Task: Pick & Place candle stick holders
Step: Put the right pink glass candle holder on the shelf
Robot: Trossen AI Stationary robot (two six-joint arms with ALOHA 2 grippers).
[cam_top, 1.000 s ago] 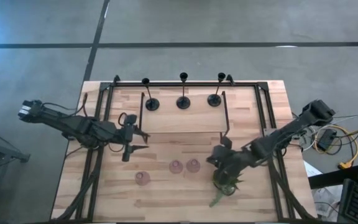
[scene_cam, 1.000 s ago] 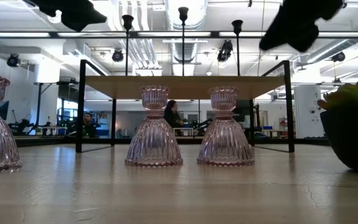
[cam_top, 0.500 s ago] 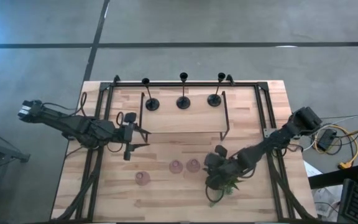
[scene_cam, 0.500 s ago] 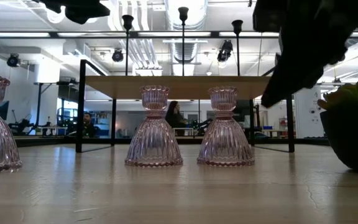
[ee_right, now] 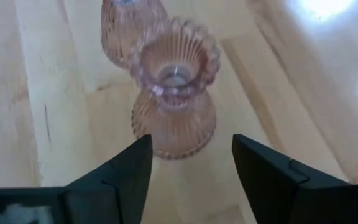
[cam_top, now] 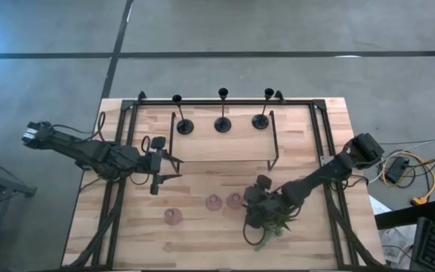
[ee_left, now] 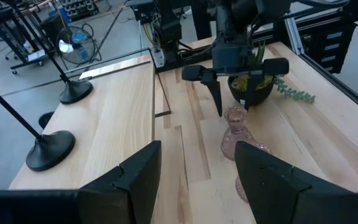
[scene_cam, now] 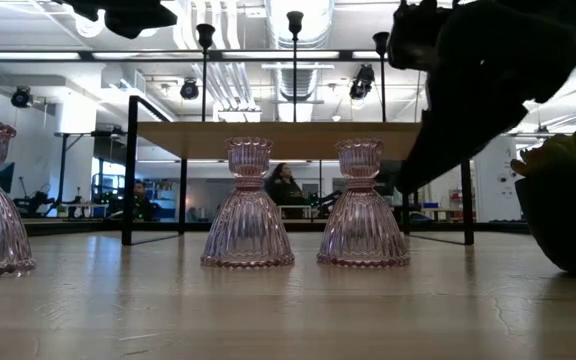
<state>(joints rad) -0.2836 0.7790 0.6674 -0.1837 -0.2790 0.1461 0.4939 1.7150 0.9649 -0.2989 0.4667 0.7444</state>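
Three pink glass candle stick holders [cam_top: 214, 202] stand on their wide feet near the table's front. Three black stem holders [cam_top: 223, 121] stand on disc bases on a raised shelf [scene_cam: 293, 127] at the back. My right gripper [ee_right: 191, 174] is open, just above and to the right of the rightmost pink holder [ee_right: 174, 93]. Its fingers [ee_left: 219, 102] point down and touch nothing. My left gripper [cam_top: 157, 165] waits open over the table's left half, clear of everything.
A green plant in a dark pot [cam_top: 274, 223] stands just right of and nearer than the pink holders, under my right arm. Black frame rails [cam_top: 119, 151] run along both sides of the table. Bare wood lies between the shelf and the pink holders.
My right gripper has moved toward the table's left edge and down, from above the potted plant toward the rightmost pink holder. The holders and the plant have stayed in place.
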